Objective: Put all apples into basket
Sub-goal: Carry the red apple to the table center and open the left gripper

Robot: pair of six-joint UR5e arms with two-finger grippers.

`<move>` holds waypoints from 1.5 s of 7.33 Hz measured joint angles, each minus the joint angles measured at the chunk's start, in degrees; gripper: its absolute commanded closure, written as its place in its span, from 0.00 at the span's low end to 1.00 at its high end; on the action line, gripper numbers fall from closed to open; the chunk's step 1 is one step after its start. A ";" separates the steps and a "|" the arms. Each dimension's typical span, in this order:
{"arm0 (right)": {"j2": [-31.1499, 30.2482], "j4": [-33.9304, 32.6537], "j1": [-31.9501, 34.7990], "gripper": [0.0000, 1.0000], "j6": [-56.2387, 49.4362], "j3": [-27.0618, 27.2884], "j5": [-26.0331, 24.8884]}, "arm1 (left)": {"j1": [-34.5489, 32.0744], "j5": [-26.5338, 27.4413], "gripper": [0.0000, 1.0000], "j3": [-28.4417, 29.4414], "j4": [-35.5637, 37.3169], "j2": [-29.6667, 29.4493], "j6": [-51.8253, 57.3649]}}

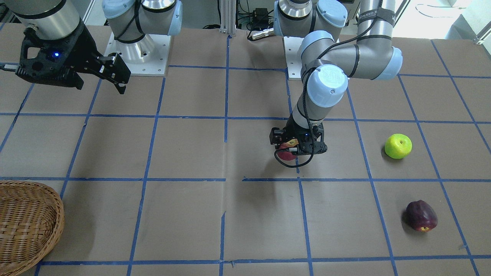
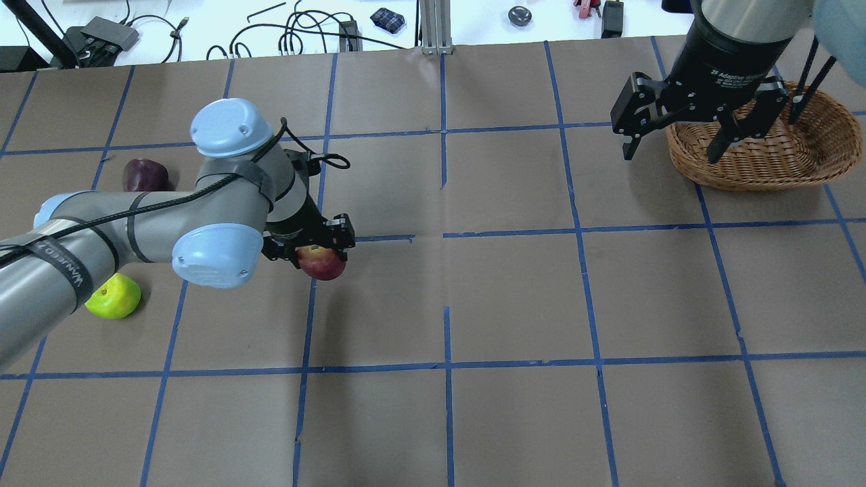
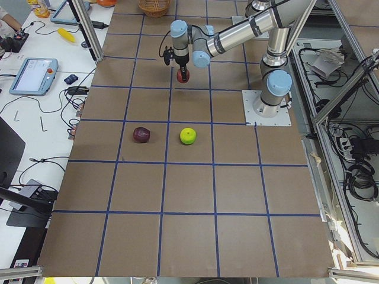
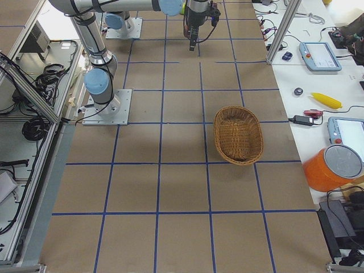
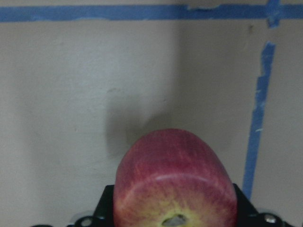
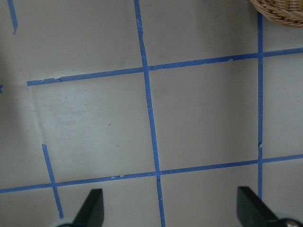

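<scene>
Closest to the overhead camera, the left arm reaches in from the lower left across the brown worktop, which is marked into squares by blue tape lines. Partly tucked under its forearm lies the lime-green apple, resting on the worktop. Beyond the arm, farther from the robot, sits the dark maroon apple, well apart from the green one.

Next to the right comes the left end effector, pointing down with its fingers closed around the red apple. The left wrist camera shows that apple filling the gap between the fingers, its yellowish dimple facing the lens. Its shadow falls on the worktop a little away from it, so it appears to be held clear of the surface. It is near a tape crossing, left of the worktop's middle.

Farther right, the right end effector hangs high above the worktop, fingers spread wide with nothing between them.

Just beyond it, at the far right, stands the wicker basket, well apart from all three apples.
</scene>
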 measured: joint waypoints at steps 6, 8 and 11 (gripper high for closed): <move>0.02 -0.04 0.00 0.00 0.00 0.00 -0.04 | -12.26 -6.33 0.97 5.49 11.14 -10.60 -19.98; 0.00 -0.38 0.00 0.00 0.06 -0.03 -0.12 | -13.12 -6.21 0.00 5.94 15.25 -12.63 -22.29; 0.37 -0.48 -0.13 0.00 -0.06 0.17 -0.11 | -12.33 -5.73 0.00 6.48 15.48 -10.73 -20.78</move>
